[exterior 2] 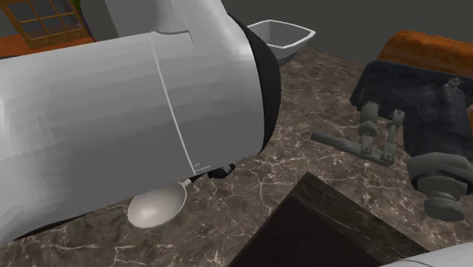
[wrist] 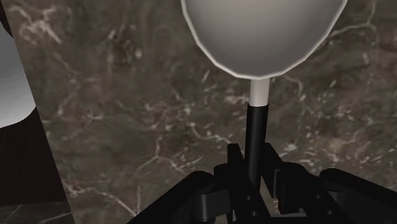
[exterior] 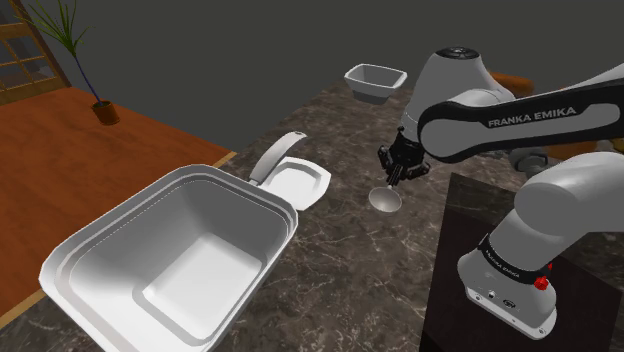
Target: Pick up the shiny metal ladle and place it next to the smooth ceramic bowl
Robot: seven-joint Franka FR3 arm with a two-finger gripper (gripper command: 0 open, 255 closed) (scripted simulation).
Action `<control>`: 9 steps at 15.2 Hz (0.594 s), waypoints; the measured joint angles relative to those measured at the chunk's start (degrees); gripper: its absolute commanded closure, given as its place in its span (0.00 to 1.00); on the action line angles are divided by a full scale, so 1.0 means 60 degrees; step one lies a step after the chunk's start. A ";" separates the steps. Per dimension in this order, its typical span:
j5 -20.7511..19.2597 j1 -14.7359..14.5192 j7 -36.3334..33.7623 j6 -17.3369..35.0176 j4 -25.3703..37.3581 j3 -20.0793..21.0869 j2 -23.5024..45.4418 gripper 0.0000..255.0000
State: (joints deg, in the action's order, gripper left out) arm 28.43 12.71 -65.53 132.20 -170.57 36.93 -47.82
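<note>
My tool (exterior: 397, 177) clamps the ladle (exterior: 385, 199) by its handle. Beside the ladle sit a small dish (exterior: 300, 182) and a big tray (exterior: 170, 262) — the bowl (exterior: 376, 80) stands well beyond, with bare table (exterior: 350, 270) between.

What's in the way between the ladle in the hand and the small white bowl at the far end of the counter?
Nothing visible. The hand clasps the ladle by its handle, and only bare marbled counter lies between it and the bowl in the shoulder view.
</note>
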 measured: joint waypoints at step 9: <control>-0.0540 0.0067 0.0015 -0.1616 0.0654 -0.0644 -0.0996 1.00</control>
State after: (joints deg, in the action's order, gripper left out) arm 25.19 13.11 -65.44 122.51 -166.65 33.06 -53.79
